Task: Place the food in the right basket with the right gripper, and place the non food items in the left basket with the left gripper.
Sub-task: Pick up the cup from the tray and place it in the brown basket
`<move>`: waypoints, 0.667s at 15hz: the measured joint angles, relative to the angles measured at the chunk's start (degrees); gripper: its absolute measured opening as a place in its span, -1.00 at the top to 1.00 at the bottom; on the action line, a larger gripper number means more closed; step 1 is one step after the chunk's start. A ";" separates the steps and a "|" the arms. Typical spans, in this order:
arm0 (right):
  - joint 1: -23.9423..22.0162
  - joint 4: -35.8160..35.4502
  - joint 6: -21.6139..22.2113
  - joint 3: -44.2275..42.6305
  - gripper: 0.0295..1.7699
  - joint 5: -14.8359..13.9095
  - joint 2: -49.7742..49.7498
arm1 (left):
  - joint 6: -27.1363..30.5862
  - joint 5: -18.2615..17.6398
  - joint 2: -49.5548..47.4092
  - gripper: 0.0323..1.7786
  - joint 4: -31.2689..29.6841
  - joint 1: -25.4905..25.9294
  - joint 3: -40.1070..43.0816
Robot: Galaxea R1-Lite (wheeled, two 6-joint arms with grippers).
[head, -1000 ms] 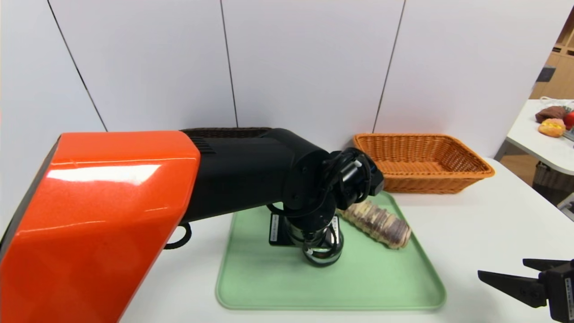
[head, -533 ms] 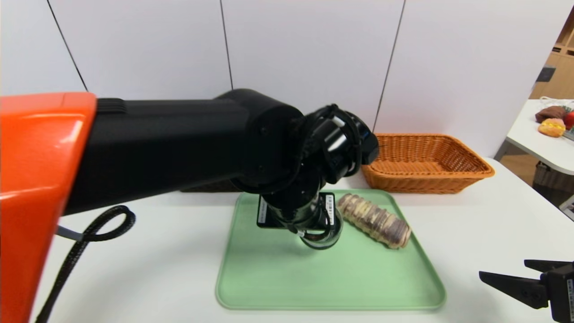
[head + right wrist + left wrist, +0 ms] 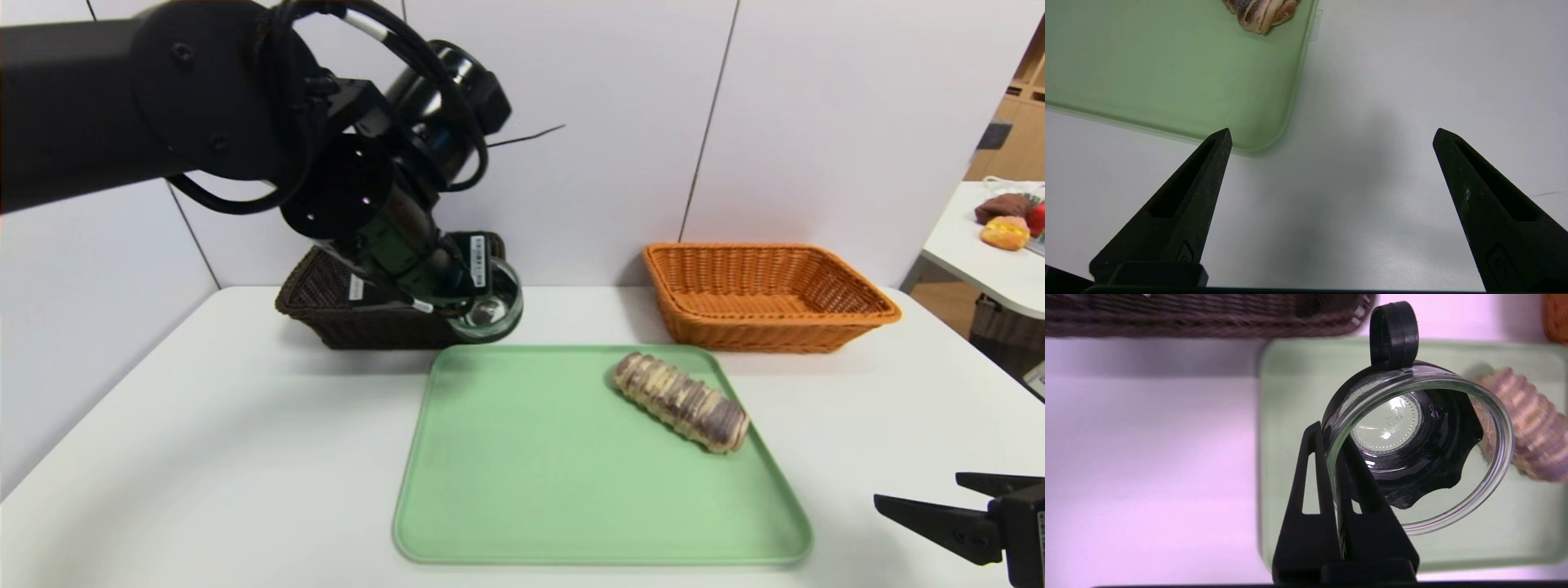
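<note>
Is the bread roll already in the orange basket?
No, the bread roll lies on the green tray; the orange basket behind it holds nothing visible.

White table (image 3: 204,425) fills the foreground, matte, evenly lit; behind it a wall of pale panels (image 3: 588,122) split by thin dark seams; at right a second white table (image 3: 992,265) with colourful items (image 3: 1006,220) on top; beyond it, light wooden shelving (image 3: 1016,131); soft shadows only
</note>
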 joint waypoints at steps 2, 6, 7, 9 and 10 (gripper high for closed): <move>0.02 -0.01 -0.02 -0.02 -0.92 0.02 0.09 | 4.08 -0.94 -0.69 0.94 -2.10 4.55 0.00; 0.00 -0.04 -0.02 -0.06 -0.92 -0.05 0.17 | 16.24 -4.41 -0.23 0.94 -11.24 13.92 0.00; 0.00 -0.06 -0.02 -0.06 -0.92 -0.06 0.20 | 19.77 -6.07 0.49 0.94 -13.91 16.07 0.00; 0.00 -0.04 -0.02 -0.02 -0.92 -0.13 0.17 | 23.88 -7.56 2.36 0.94 -17.71 18.99 0.00; 0.00 -0.01 0.00 0.05 -0.92 -0.16 0.13 | 25.45 -7.73 3.52 0.94 -18.76 20.26 0.02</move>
